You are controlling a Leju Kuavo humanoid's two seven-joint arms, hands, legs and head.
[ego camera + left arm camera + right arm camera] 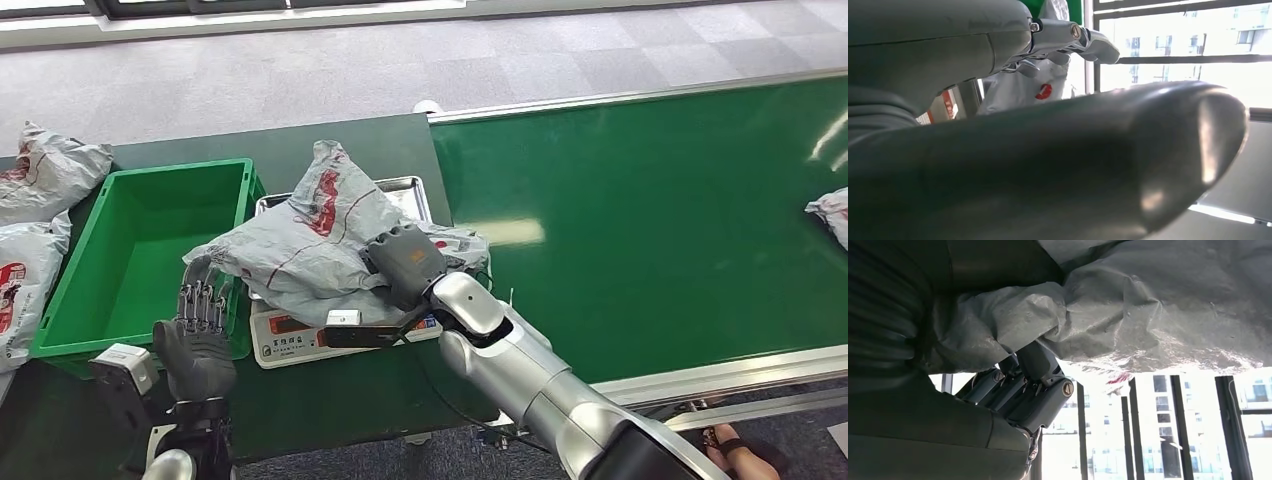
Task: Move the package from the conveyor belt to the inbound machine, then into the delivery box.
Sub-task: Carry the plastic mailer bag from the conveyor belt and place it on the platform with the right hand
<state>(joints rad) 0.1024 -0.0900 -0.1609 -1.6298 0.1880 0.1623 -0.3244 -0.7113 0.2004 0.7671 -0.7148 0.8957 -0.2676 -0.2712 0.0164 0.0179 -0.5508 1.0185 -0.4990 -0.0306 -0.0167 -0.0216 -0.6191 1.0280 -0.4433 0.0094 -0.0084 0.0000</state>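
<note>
Package [320, 235], a grey crumpled mailing bag with red print, lies over the steel pan of the scale [300, 335] on the dark green table [385, 150], with one corner reaching toward the green bin [135, 255] at 9 o'clock of the scale. Right hand [405, 262] grips the package at its 4 o'clock edge; in the right wrist view the dark fingers [1035, 390] curl up into the folds of the bag [1148, 310]. Left hand [198, 335] stands upright at 7 o'clock of the package, fingers apart and extended, holding nothing, its fingertips close to the bag's lower corner at the bin's near right wall. Conveyor belt [640, 230] runs at 3 o'clock of the scale, with another bag [832, 212] at its far right edge. Two more bags [35, 215] lie at 9 o'clock of the bin.
</note>
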